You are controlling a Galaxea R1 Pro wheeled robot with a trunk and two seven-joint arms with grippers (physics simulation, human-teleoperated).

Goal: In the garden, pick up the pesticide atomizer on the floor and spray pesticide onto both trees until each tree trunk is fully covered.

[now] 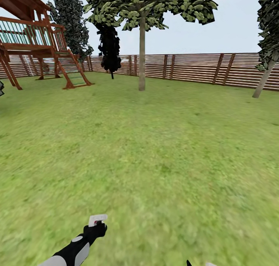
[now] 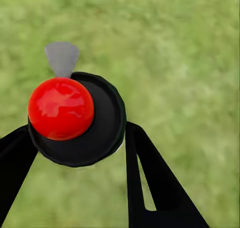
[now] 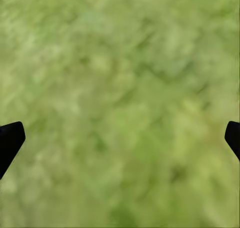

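Observation:
My left gripper [image 2: 77, 148] is shut on the pesticide atomizer [image 2: 95, 133], a black bottle seen from above with a red ball cap and a grey nozzle. In the head view the left gripper [image 1: 97, 230] is low at the bottom left, and the pesticide atomizer [image 1: 97, 220] shows its white mark above the fingers. One tree trunk [image 1: 142, 52] stands far ahead at the centre, before the fence. A second, leaning tree trunk [image 1: 265, 78] is at the far right. My right gripper [image 3: 120, 138] is open over bare grass, holding nothing. I see no pesticide mist.
A wide lawn [image 1: 155, 149] lies between me and the trees. A wooden play tower [image 1: 35, 41] with a ladder stands at the back left. A black-leaved tree [image 1: 109, 49] and the slat fence [image 1: 193, 66] close off the back.

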